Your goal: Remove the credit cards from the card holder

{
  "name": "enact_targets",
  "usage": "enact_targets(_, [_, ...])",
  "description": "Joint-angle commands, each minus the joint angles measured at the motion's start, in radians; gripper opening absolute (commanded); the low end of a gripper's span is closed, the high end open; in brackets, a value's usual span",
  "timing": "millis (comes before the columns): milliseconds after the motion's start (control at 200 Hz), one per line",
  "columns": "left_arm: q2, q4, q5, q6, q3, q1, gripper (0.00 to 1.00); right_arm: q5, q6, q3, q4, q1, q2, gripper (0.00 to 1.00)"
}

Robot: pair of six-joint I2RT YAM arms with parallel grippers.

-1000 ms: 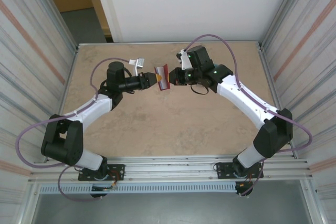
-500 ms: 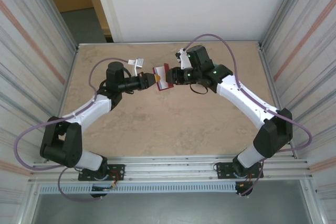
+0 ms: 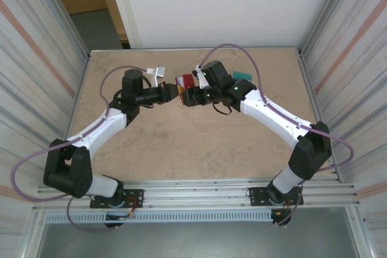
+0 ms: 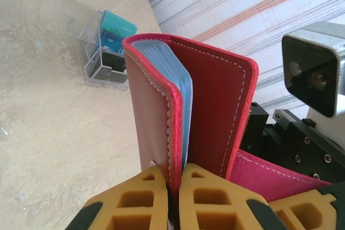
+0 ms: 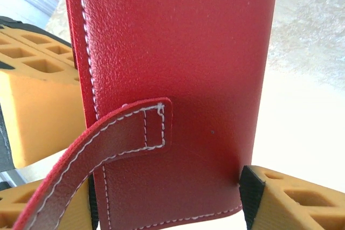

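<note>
Legend, as I see it from the console. The small red folding card holder (image 4: 215, 111) is held between the two arms over the beige stone-patterned table (image 3: 181, 149). The left gripper (image 4: 173, 200) is clamped tight on its lower edge, with yellow fingers (image 4: 135, 203) pressed against either side of one cover. Pale blue-grey see-through pockets (image 4: 182, 87) sit packed between the covers; I cannot tell whether they contain cards. The right gripper (image 5: 167, 208) has its jaws wide apart, flanking the outer cover below the red strap (image 5: 97, 149) without gripping it. A clear plastic box (image 4: 89, 52) on the table holds teal, blue and dark credit cards (image 4: 117, 25).
</note>
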Motion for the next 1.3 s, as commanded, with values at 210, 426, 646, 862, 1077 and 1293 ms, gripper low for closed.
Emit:
enact_targets(210, [-0.052,0.031,0.038,-0.018,0.037,-0.012,0.00,0.003,-0.015,-0.010,0.044,-0.008,0.009,0.64])
enact_targets(426, [-0.053,0.049,0.034,-0.038,0.037,-0.016,0.00,0.005,-0.011,-0.014,0.050,-0.007,0.018,0.61])
enact_targets(646, [-0.052,0.060,0.054,-0.050,0.045,-0.020,0.00,0.045,-0.013,-0.020,0.038,-0.011,0.029,0.46])
enact_targets(862, [-0.055,0.067,0.058,-0.053,0.041,-0.021,0.00,0.089,-0.003,-0.021,0.041,-0.015,0.022,0.12])
enact_targets(1077, [-0.059,0.032,0.043,-0.019,0.038,-0.021,0.00,0.128,0.013,-0.038,0.063,-0.015,-0.017,0.00])
enact_targets(1293, [-0.080,-0.010,0.023,0.025,0.032,-0.003,0.00,0.139,0.043,-0.092,0.094,-0.043,-0.089,0.00])
